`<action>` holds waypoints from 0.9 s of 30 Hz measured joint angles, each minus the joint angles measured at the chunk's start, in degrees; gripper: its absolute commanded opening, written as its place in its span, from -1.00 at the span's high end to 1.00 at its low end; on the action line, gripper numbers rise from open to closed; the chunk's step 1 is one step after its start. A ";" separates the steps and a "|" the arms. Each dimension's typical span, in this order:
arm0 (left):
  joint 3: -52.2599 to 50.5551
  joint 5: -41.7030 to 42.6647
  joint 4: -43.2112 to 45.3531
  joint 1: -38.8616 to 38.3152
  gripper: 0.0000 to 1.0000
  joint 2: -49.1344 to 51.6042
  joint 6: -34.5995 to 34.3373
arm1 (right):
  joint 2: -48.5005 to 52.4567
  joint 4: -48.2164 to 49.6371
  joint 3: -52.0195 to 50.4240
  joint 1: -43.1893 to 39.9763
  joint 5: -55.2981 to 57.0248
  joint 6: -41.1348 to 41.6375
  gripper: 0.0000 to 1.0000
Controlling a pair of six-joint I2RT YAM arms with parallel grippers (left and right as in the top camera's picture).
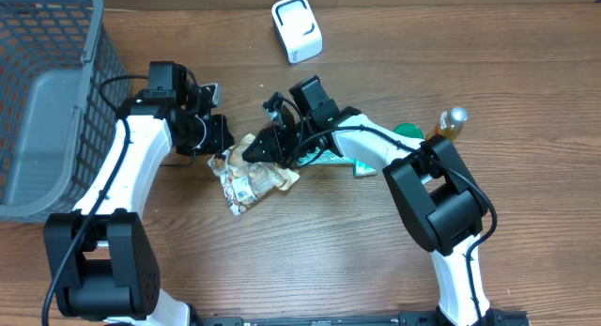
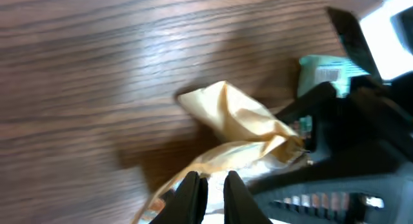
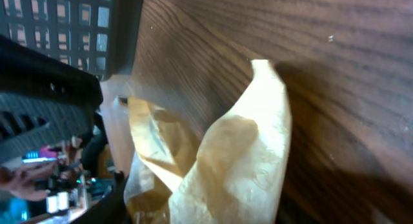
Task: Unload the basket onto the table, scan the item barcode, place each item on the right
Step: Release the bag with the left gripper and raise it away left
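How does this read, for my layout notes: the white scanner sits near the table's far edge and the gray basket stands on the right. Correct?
No. The gray basket stands on the left, as the overhead view shows; the white scanner does sit near the far edge.

A crumpled tan packet (image 3: 226, 159) is filling the middle of the view against the dark wood-grain table (image 3: 310, 37), tapering to a pale tip at its far end. Its folds are catching the light, and a browner patch is showing across its centre. At the far left a grey mesh basket (image 3: 58, 24) is standing. Nearer, a black ribbed body (image 3: 45, 114) is jutting in just beside the packet's left edge. Below it, blurred teal and pink shapes (image 3: 39, 179) are showing, too smeared to identify. A shadow is darkening the wood on the packet's right.
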 measured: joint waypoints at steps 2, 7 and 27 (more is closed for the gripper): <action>-0.44 -0.74 -0.04 0.00 0.84 0.00 -0.50 | 0.00 -0.79 0.00 -0.09 -0.15 -0.55 -0.07; -3.37 -0.98 -0.02 -0.15 0.87 0.00 -0.81 | 0.00 -1.73 0.00 -0.15 0.11 -1.01 -0.07; -11.91 -1.77 9.49 -0.15 0.85 0.02 -2.34 | 0.00 -2.54 0.00 -0.37 -3.74 -1.81 -0.10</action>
